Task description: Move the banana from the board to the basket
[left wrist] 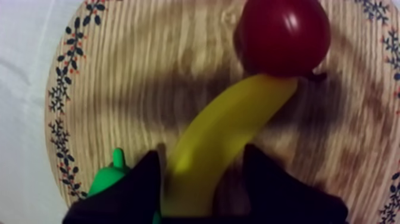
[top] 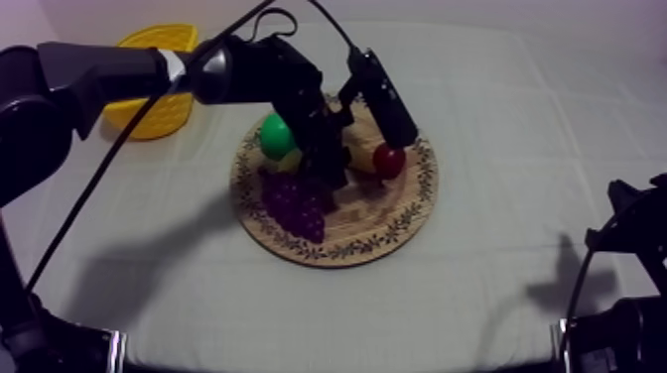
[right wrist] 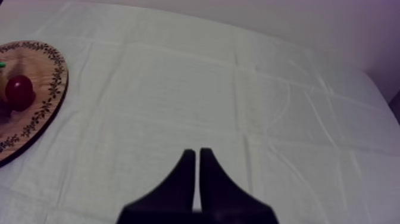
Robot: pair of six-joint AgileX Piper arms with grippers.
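My left tool hangs low over the round wooden board. Its 2 fingers are apart and straddle the banana, 1 on each side, with a thin dark gap at 1 of them. The banana lies on the board, its far tip touching the small red fruit beyond my fingertips. The pear sits beside 1 finger, the grapes near. The yellow basket stands well apart from this tool. My right tool is closed on nothing above the bare tabletop.
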